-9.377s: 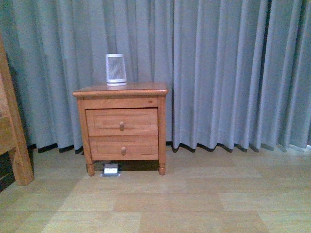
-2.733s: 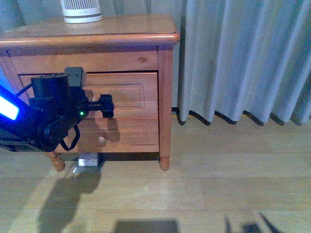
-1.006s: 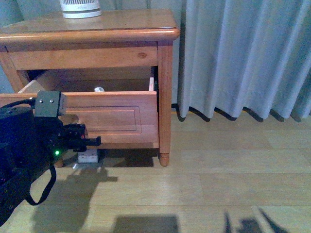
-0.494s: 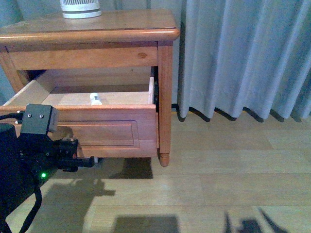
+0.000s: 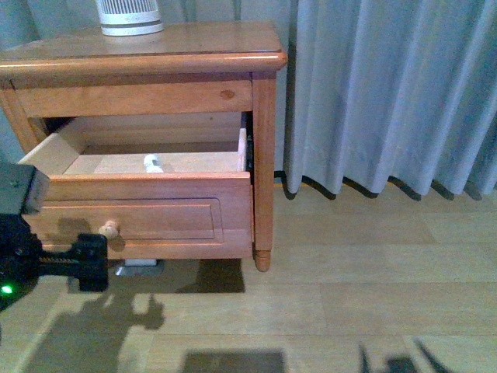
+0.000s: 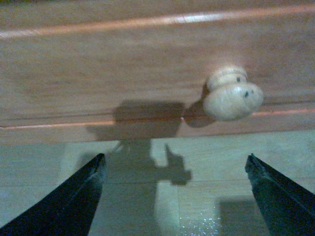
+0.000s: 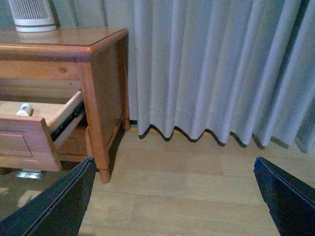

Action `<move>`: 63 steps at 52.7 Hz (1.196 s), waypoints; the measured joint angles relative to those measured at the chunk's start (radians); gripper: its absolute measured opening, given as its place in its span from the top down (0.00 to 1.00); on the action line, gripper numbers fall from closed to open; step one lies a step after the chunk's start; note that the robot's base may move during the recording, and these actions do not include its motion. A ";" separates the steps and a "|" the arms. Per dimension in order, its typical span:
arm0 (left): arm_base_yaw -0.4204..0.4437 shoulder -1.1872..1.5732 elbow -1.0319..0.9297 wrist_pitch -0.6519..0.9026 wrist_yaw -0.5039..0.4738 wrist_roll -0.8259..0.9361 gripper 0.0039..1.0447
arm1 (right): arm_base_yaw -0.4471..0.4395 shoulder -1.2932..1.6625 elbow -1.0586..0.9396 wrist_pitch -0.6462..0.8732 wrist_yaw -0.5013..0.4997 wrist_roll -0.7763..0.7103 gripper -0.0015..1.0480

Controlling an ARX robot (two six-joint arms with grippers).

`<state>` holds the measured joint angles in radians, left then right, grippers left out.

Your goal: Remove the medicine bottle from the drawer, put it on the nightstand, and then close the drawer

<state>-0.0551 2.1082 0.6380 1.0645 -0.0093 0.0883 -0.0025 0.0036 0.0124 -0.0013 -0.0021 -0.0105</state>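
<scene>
The nightstand (image 5: pixel 155 54) stands at the left, its upper drawer (image 5: pixel 147 214) pulled out. In the drawer, a small white medicine bottle (image 5: pixel 152 163) lies on its side near the front wall. It also shows in the right wrist view, where the medicine bottle (image 7: pixel 23 109) sits inside the drawer (image 7: pixel 27 135). My left gripper (image 5: pixel 93 260) is open, just below and in front of the drawer's round knob (image 5: pixel 109 229), not touching it. In the left wrist view the knob (image 6: pixel 232 96) lies beyond the open left gripper (image 6: pixel 174 164). My right gripper (image 7: pixel 174 162) is open over bare floor, right of the nightstand (image 7: pixel 64 39).
A ribbed white-grey device (image 5: pixel 129 17) stands at the back of the nightstand top. A grey curtain (image 5: pixel 373 93) hangs behind and to the right. A small pale box (image 5: pixel 140 264) lies on the wooden floor (image 5: pixel 349 295) under the nightstand.
The drawer has come further out and the bottle still shows fully. My left gripper has let go of the knob and dropped back down and left, away from the drawer front.
</scene>
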 joint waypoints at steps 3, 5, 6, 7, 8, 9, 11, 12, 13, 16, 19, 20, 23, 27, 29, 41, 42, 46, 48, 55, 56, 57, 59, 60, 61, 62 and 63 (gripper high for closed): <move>0.012 -0.126 -0.027 -0.083 0.026 -0.006 0.06 | 0.000 0.000 0.000 0.000 0.000 0.000 0.07; 0.016 -0.187 -0.034 -0.128 0.037 -0.006 0.06 | 0.000 0.000 0.000 0.000 0.000 0.000 0.07; 0.019 -0.229 -0.039 -0.156 0.045 -0.006 0.06 | 0.000 0.000 0.000 0.000 0.000 0.000 0.07; 0.021 -0.250 -0.042 -0.170 0.049 -0.007 0.06 | 0.000 0.000 0.000 0.000 0.000 0.000 0.07; 0.025 -0.293 -0.045 -0.197 0.060 -0.008 0.06 | 0.000 0.000 0.000 0.000 0.000 0.000 0.07; 0.029 -0.338 -0.048 -0.228 0.070 -0.013 0.06 | 0.000 0.000 0.000 0.000 0.000 0.000 0.07; 0.034 -0.406 -0.050 -0.277 0.088 -0.017 0.06 | 0.000 0.000 0.000 0.000 0.000 0.000 0.07; 0.037 -0.452 -0.052 -0.312 0.097 -0.018 0.06 | 0.000 0.000 0.000 0.000 0.000 0.000 0.07; 0.039 -0.475 -0.052 -0.328 0.103 -0.018 0.06 | 0.000 0.000 0.000 0.000 0.000 0.000 0.07; 0.049 -0.613 -0.066 -0.414 0.140 -0.016 0.06 | 0.000 0.000 0.000 0.000 0.000 0.000 0.07; 0.058 -0.724 -0.085 -0.471 0.169 -0.010 0.06 | 0.000 0.000 0.000 0.000 0.000 0.000 0.07; 0.061 -0.768 -0.094 -0.492 0.179 -0.006 0.06 | 0.000 0.000 0.000 0.000 0.000 0.000 0.07; 0.069 -0.874 -0.120 -0.546 0.202 -0.006 0.06 | 0.000 0.000 0.000 0.000 0.000 0.000 0.07; 0.076 -1.012 -0.164 -0.627 0.223 -0.002 0.06 | 0.000 0.000 0.000 0.000 0.000 0.000 0.07; 0.079 -1.088 -0.197 -0.664 0.232 0.007 0.06 | 0.000 0.000 0.000 0.000 0.000 0.000 0.07; 0.099 -1.458 -0.364 -0.907 0.268 0.000 0.06 | 0.000 0.000 0.000 0.000 0.000 0.000 0.07; 0.099 -1.488 -0.378 -0.926 0.264 -0.002 0.06 | 0.000 0.000 0.000 0.000 0.000 0.000 0.07; 0.093 -1.595 -0.422 -1.002 0.250 -0.012 0.06 | 0.000 0.000 0.000 0.000 0.000 0.000 0.07; 0.087 -1.656 -0.442 -1.046 0.248 -0.024 0.06 | 0.000 0.000 0.000 0.000 0.000 0.000 0.07; 0.076 -1.859 -0.502 -1.200 0.236 -0.064 0.06 | 0.000 0.000 0.000 0.000 0.000 0.000 0.07; 0.073 -1.885 -0.514 -1.218 0.233 -0.066 0.06 | 0.000 0.000 0.000 0.000 0.000 0.000 0.07; 0.072 -1.903 -0.523 -1.232 0.234 -0.069 0.06 | 0.000 0.000 0.000 0.000 0.000 0.000 0.07; 0.071 -1.930 -0.542 -1.244 0.234 -0.072 0.06 | 0.000 0.000 0.000 0.000 0.000 0.000 0.07; 0.070 -1.936 -0.551 -1.243 0.232 -0.072 0.06 | 0.000 0.000 0.000 0.000 0.000 0.000 0.07; 0.070 -1.936 -0.556 -1.241 0.225 -0.072 0.06 | 0.000 0.000 0.000 0.000 0.000 0.000 0.07; 0.070 -1.936 -0.561 -1.236 0.222 -0.074 0.06 | 0.000 0.000 0.000 0.000 0.000 0.000 0.07; 0.070 -1.933 -0.565 -1.228 0.218 -0.075 0.06 | 0.000 0.000 0.000 0.000 0.000 0.000 0.07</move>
<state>0.0147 0.1753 0.0727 -0.1635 0.2089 0.0135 -0.0025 0.0036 0.0124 -0.0013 -0.0021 -0.0105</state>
